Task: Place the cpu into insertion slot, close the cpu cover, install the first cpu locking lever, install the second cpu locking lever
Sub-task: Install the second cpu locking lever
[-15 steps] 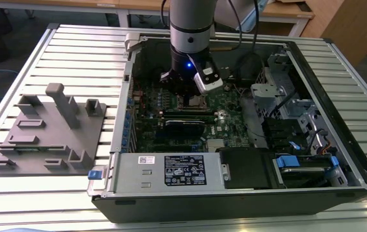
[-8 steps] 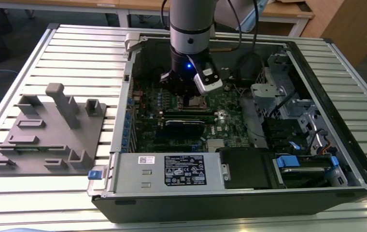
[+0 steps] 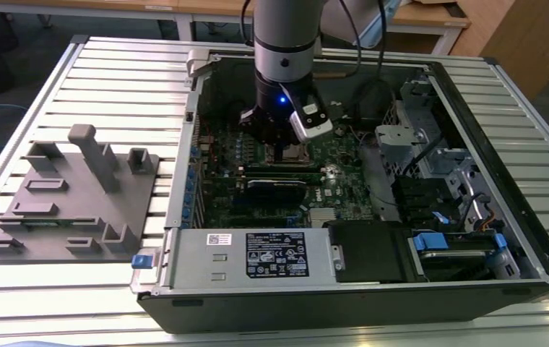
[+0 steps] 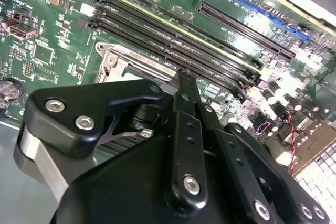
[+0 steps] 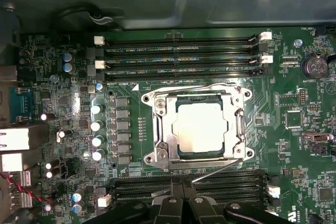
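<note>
Cpu (image 5: 202, 127): seated flat in the insertion slot (image 5: 179, 109), pale metal top showing through the window of the cpu cover (image 5: 160, 124), which lies closed over it.

From the exterior view's left: grey fixture plate (image 3: 72, 195) on the slatted table (image 3: 120, 72); then, close beside it, the open computer case (image 3: 352, 303), with the gripper (image 3: 277, 144) lowered onto the green board (image 3: 222, 195) at the socket.

In the first wrist view, gripper (image 5: 184, 187) just beside the free end of a thin locking lever (image 5: 218, 171) that slants along the socket's edge. Fingertips look pressed together in the second wrist view (image 4: 184, 80); cannot tell whether pinching the wire.

Judged by looks: chip light, stiff, fragile underneath, best held by its edges only, though now pinned under the frame and out of reach. Lever springy, smooth, likely slippery; best taken near its bent end.
</note>
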Action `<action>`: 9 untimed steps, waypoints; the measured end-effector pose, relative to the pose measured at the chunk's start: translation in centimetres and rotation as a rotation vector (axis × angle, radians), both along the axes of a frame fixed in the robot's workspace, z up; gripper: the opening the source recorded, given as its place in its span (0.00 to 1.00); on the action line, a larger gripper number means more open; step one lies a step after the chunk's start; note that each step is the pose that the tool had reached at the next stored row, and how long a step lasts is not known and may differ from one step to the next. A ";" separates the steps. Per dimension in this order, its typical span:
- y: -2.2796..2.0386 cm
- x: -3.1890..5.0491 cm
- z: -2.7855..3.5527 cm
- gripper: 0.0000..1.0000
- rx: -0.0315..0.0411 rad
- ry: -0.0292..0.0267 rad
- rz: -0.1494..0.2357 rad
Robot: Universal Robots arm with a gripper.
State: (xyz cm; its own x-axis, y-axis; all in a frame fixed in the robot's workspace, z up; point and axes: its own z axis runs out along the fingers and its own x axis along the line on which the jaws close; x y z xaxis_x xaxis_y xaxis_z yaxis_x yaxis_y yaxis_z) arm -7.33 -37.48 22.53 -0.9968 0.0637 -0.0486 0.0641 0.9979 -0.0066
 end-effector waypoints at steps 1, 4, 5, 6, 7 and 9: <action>0.00 0.00 -0.04 0.11 0.0000 0.0000 0.000; 0.00 0.00 -0.05 0.11 -0.0003 0.0001 0.000; 0.00 0.00 -0.06 0.11 -0.0001 0.0001 0.000; 0.00 0.00 -0.06 0.11 0.0000 0.0000 0.000; 0.00 0.00 -0.06 0.11 -0.0001 0.0000 0.000; 0.00 0.00 -0.10 0.11 0.0001 -0.0001 0.000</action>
State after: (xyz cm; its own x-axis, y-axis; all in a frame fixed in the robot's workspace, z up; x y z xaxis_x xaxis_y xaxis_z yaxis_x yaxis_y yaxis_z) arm -7.33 -37.48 22.43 -0.9968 0.0637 -0.0487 0.0641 0.9979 -0.0064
